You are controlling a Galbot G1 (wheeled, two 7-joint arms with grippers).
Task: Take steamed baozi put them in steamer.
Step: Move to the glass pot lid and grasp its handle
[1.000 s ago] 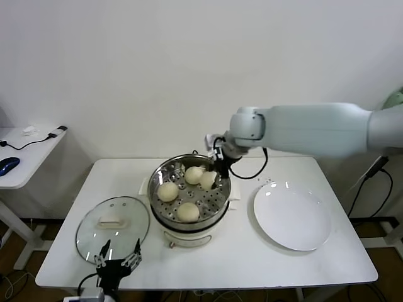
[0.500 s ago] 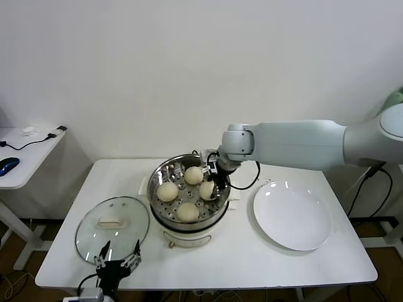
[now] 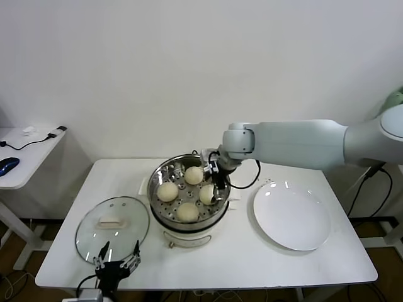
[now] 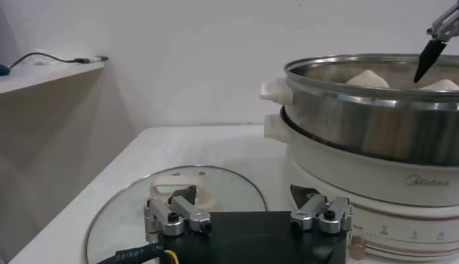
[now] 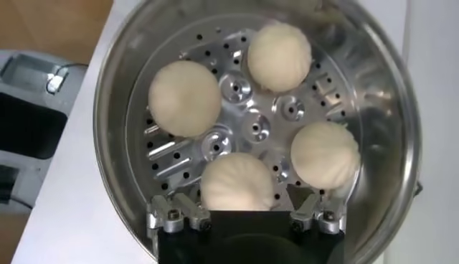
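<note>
The steamer [image 3: 154,189] is a shiny steel pot on a white base at the table's middle, with several cream-white baozi on its perforated tray [image 5: 247,125]. My right gripper [image 3: 214,182] reaches into the pot's right side. In the right wrist view it [image 5: 245,204] stands open, its fingers on either side of the nearest baozi [image 5: 237,179], which rests on the tray. Other baozi [image 3: 167,191] [image 3: 194,175] [image 3: 187,211] lie around it. My left gripper [image 3: 118,261] waits open at the table's front left edge, over the glass lid [image 4: 129,215].
The glass lid [image 3: 112,220] lies flat to the left of the steamer [image 4: 373,129]. A bare white plate [image 3: 293,217] sits to the pot's right. A side desk [image 3: 25,154] with a cable and mouse stands at far left.
My right gripper came down into the steamer with a baozi, then opened and left the bun on the tray. The left arm has not moved.
</note>
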